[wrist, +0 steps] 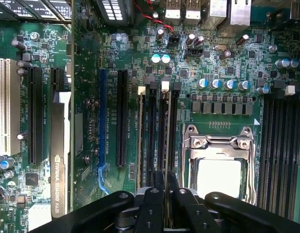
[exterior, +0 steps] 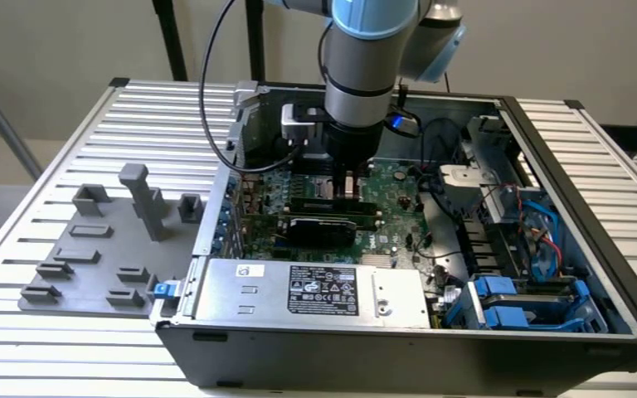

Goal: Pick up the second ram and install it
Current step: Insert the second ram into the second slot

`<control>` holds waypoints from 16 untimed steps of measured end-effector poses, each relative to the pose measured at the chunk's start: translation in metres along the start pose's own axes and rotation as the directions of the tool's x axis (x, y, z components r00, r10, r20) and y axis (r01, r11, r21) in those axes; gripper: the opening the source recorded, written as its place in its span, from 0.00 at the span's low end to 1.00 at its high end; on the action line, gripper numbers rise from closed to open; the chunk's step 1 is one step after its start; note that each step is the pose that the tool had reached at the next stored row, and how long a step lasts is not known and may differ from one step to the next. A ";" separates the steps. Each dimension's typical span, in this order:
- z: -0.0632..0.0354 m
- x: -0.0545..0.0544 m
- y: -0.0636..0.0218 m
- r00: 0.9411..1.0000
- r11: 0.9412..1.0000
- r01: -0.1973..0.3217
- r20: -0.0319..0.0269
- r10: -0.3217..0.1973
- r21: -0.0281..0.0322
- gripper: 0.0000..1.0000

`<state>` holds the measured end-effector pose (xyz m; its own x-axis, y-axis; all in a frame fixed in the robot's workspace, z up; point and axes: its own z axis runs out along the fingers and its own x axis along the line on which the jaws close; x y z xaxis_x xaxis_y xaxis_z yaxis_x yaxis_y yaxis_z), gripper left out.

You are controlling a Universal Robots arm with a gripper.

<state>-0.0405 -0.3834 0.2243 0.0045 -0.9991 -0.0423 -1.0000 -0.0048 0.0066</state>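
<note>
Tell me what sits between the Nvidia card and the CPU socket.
In the wrist view, a long black expansion slot and then the narrow memory slots lie between the Nvidia card and the CPU socket, with the claw above those memory slots.

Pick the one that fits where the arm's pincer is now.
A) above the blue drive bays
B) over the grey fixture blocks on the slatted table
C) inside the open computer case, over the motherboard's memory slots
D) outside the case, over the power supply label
C: the pincer reaches down inside the computer case, and the wrist view shows its fingers right over the memory slots beside the CPU socket.
</note>
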 end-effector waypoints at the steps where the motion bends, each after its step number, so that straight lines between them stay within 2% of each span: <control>1: 0.0000 0.000 0.0001 1.000 1.000 0.000 0.000 0.000 0.000 0.14; 11: -0.0033 0.000 0.0002 1.000 1.000 0.006 -0.001 -0.006 0.001 0.14; 16: -0.0049 0.000 0.0003 1.000 1.000 0.006 -0.004 -0.006 0.001 0.14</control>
<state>-0.0407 -0.3834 0.2293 0.0107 -0.9992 -0.0385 -0.9999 -0.0110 0.0057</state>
